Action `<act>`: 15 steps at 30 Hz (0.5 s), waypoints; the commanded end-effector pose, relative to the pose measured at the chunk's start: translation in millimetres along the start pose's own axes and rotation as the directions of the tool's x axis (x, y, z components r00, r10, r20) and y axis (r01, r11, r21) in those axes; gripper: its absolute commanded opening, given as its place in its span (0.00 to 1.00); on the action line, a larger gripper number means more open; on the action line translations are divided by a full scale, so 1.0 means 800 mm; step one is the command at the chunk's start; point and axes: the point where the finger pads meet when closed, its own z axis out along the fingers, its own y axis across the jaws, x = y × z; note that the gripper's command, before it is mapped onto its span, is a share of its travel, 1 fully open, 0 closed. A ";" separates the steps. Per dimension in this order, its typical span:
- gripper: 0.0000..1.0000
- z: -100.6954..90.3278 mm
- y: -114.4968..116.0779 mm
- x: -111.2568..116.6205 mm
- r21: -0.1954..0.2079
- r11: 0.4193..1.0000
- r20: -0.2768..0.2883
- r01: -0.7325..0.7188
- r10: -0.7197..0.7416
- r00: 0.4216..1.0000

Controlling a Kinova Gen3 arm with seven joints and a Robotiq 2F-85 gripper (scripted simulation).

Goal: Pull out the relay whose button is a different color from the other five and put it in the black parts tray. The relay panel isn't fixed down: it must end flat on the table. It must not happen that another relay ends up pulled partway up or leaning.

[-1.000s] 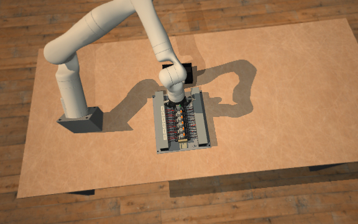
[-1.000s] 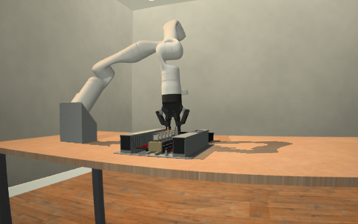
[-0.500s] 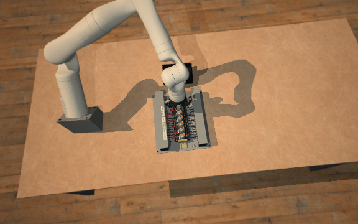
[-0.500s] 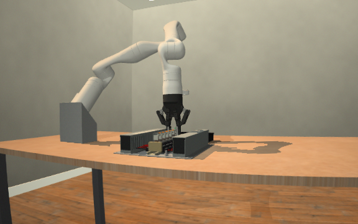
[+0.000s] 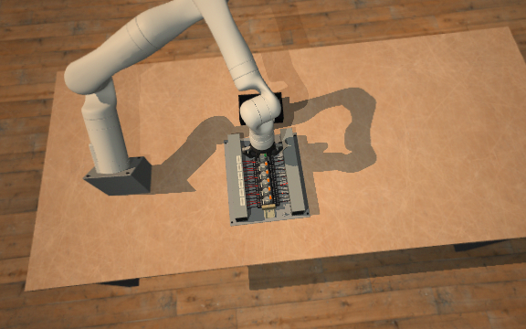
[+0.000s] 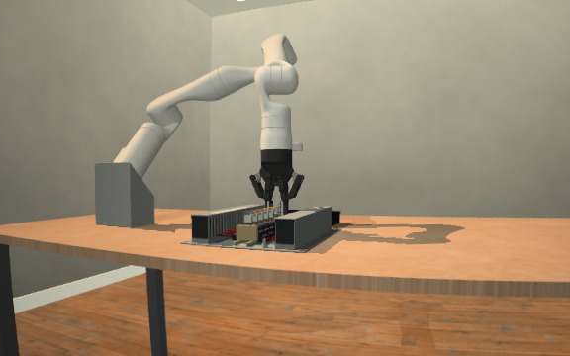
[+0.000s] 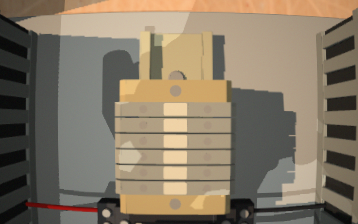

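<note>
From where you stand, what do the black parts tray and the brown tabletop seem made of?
The black parts tray: perhaps plastic, being uniformly dark. The brown tabletop: possibly matte laminate, with a streaky surface and wood-grained edge.

Black parts tray [image 5: 278, 120] [image 6: 336, 218] partly hidden behind arm and panel, gripper fingertips obscured, upper arm [image 5: 167, 23] cropped at twelve o'clock, panel markings illegible

I see wood floor [image 5: 382, 292] [image 6: 285, 316] at 6 o'clock; grey wall [image 6: 404, 109] w/ white baseboard [image 6: 82, 288] at 8 o'clock.
</note>
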 end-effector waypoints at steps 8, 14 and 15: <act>0.00 -0.001 0.001 0.000 0.005 1.000 0.001 0.000 0.000 1.000; 0.00 -0.001 0.002 0.000 0.023 1.000 0.001 0.000 0.000 1.000; 0.00 -0.001 0.002 0.000 0.024 1.000 0.001 0.000 0.000 1.000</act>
